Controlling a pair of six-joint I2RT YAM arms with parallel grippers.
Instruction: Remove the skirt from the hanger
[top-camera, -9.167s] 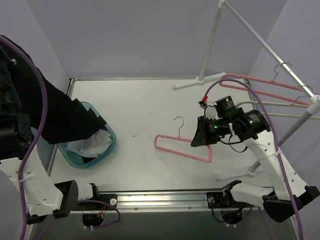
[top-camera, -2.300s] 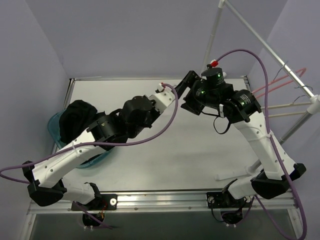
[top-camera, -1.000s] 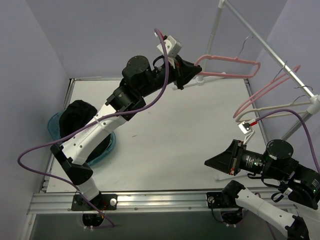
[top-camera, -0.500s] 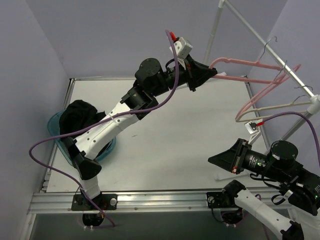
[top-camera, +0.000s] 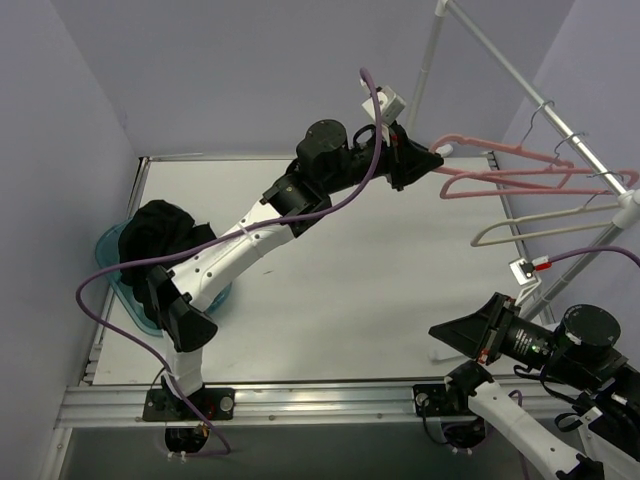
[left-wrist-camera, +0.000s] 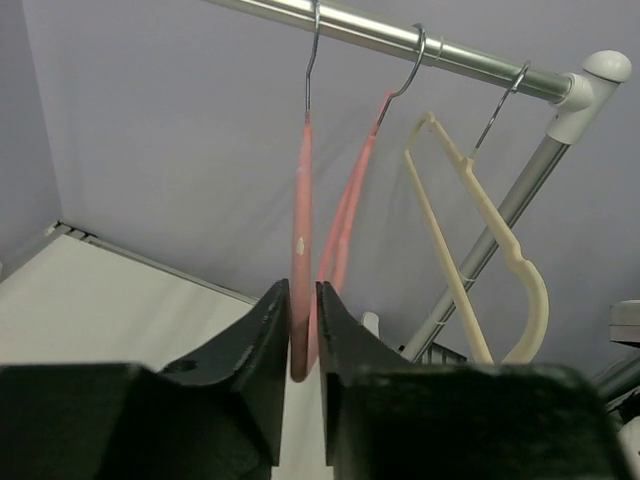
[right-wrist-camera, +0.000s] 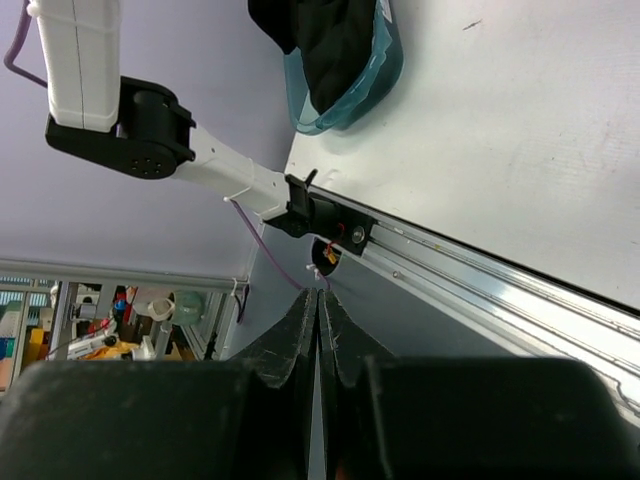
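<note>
The skirt (top-camera: 155, 235) is a black bundle lying in the teal basket (top-camera: 125, 300) at the table's left; the right wrist view shows the skirt (right-wrist-camera: 335, 40) in the basket (right-wrist-camera: 385, 70) too. The bare pink hanger (top-camera: 500, 150) hangs by its hook on the metal rail (top-camera: 560, 115). My left gripper (top-camera: 425, 160) is raised at the hanger's left end. In the left wrist view the pink hanger (left-wrist-camera: 300, 230) runs down between the fingers of that gripper (left-wrist-camera: 302, 290), which stands slightly open with a thin gap beside the bar. My right gripper (top-camera: 440, 333) is shut and empty at the near right; the right wrist view shows it (right-wrist-camera: 318, 295) pressed together.
A second pink hanger (top-camera: 520, 185) and a cream hanger (top-camera: 530, 225) hang on the same rail to the right. The rack's white upright (top-camera: 425, 70) stands at the back and its foot (top-camera: 480, 345) lies at the table's back edge. The table's metal front rail (right-wrist-camera: 480, 260) runs below.
My left arm carried the pink hanger rightward until its hook went over the rail, and its jaws eased apart slightly. The right arm shifted a little to the right and stayed shut.
</note>
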